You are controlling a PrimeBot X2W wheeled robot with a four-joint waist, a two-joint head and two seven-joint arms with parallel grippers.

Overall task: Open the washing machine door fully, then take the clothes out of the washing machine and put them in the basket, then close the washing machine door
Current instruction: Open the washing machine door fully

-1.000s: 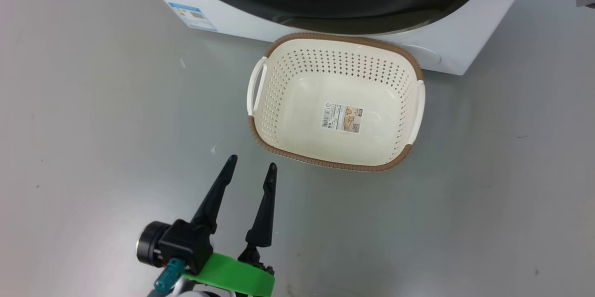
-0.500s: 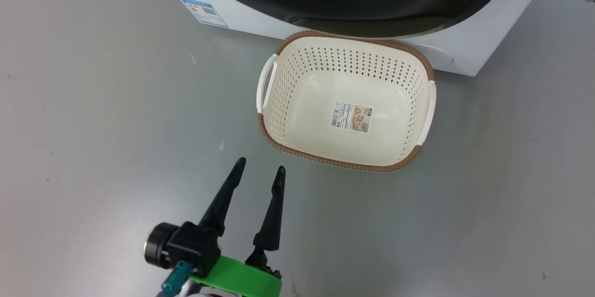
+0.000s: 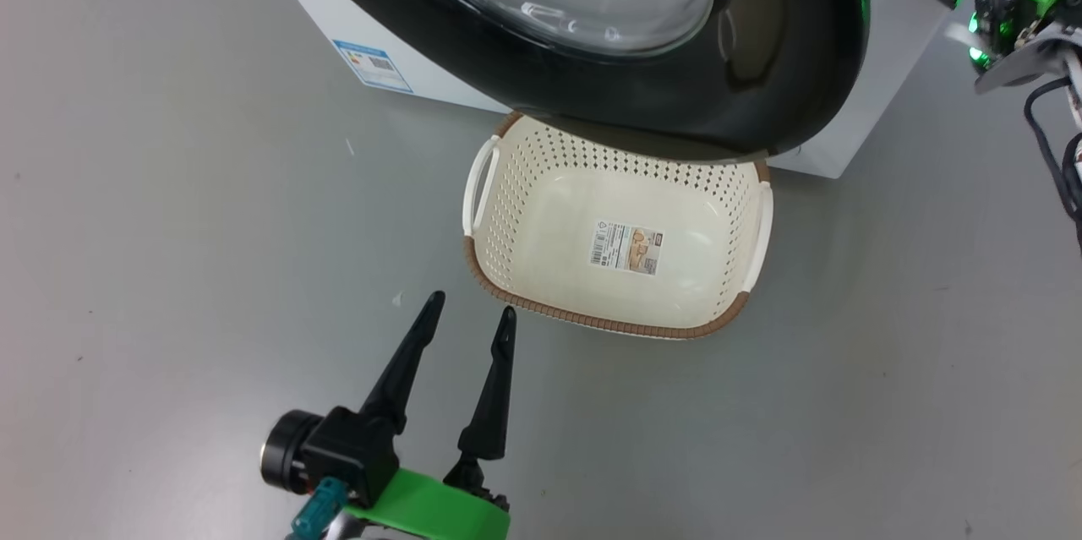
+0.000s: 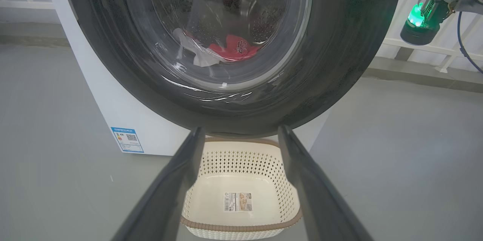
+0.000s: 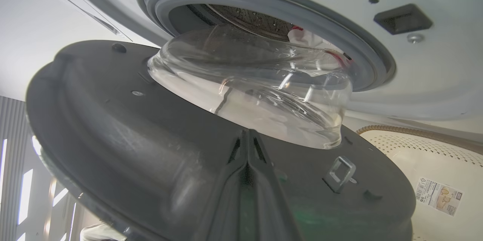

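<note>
The washing machine door point(image 3: 761, 58) is part-way open, its free edge on our right and its black rim hanging over the far end of the basket point(image 3: 592, 322). Our right gripper point(image 5: 247, 135), fingers pressed together and empty, lies close against the door's inner face beside the latch hook point(image 5: 339, 173), so we judge it the arm to push outward and leftward. Our left gripper point(image 3: 471, 305) gapes wide, empty, near the basket's near-left corner, while the clothes point(image 4: 234, 46) lie in the drum point(image 5: 241, 18).

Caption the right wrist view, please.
Shut right gripper at the inner face of the ajar washing machine door, clothes behind.
</note>
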